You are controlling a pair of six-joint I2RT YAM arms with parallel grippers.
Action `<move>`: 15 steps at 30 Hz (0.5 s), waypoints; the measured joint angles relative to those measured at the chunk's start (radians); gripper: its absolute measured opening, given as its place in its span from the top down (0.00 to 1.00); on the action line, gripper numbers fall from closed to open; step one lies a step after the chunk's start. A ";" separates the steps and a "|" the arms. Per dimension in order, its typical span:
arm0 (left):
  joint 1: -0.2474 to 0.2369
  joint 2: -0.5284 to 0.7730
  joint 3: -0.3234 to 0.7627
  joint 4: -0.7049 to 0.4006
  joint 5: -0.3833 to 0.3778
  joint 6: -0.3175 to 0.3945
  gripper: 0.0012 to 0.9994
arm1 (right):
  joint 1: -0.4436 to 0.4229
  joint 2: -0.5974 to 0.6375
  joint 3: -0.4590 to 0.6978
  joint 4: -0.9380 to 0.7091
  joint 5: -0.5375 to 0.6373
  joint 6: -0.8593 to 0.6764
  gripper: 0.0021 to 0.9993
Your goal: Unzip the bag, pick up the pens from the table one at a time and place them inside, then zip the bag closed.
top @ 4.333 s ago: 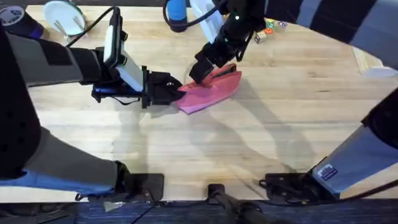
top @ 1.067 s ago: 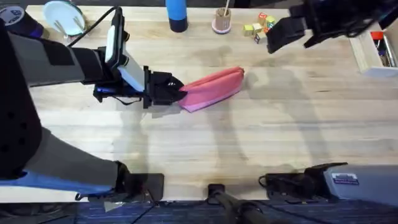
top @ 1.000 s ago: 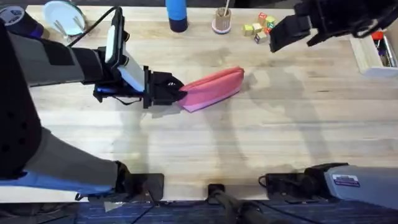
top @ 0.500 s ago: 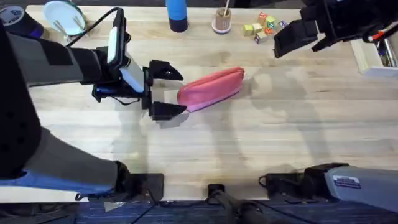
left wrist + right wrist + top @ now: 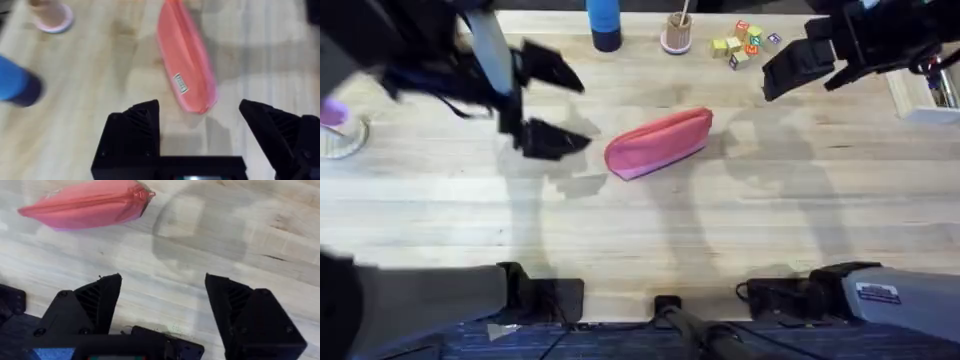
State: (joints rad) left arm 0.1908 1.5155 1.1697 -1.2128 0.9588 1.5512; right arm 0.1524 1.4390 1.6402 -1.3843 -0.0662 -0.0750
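1. Bag [image 5: 658,143]: pink oblong pouch, lying alone near mid-table [image 5: 650,235], long axis slanting from lower left to upper right in the overhead view. Zipper drawn shut along the top seam; pull tab [image 5: 144,194] at the right-hand end, toward the right arm. Small white label [image 5: 180,83] on one flank.
2. Handling, by estimate: light, soft fabric, slack rather than stiff; likely to slide or crumple under a one-ended tug. Not fragile. Slightly plump, suggesting contents, though none visible.
3. Holding points, by estimate: one end pinched flat to anchor; zipper tab taken at the opposite end for pulling along the seam.
4. Left gripper [image 5: 548,108]: spread wide, nothing between the fingers, raised left of the bag and apart from it.
5. Right gripper [image 5: 798,72]: spread wide, likewise empty, well off to the bag's right near the far edge.
6. Nearby, untouched: blue bottle [image 5: 603,22], small cup with stick [image 5: 675,36], coloured blocks [image 5: 744,40].
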 joint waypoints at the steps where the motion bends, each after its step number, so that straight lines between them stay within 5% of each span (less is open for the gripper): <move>1: -0.002 -0.026 0.046 -0.022 -0.031 -0.021 0.00 | 0.000 -0.007 0.000 0.003 0.000 0.000 0.00; 7: -0.002 -0.120 0.244 -0.048 -0.185 -0.280 0.00 | 0.000 -0.077 0.000 0.047 0.001 0.000 0.00; 15: -0.002 -0.171 0.369 -0.071 -0.394 -0.838 0.01 | 0.000 -0.133 0.000 0.128 0.003 0.000 0.00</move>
State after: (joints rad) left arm 0.1886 1.3445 1.5382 -1.2834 0.5650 0.7134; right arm 0.1524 1.3060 1.6402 -1.2568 -0.0635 -0.0750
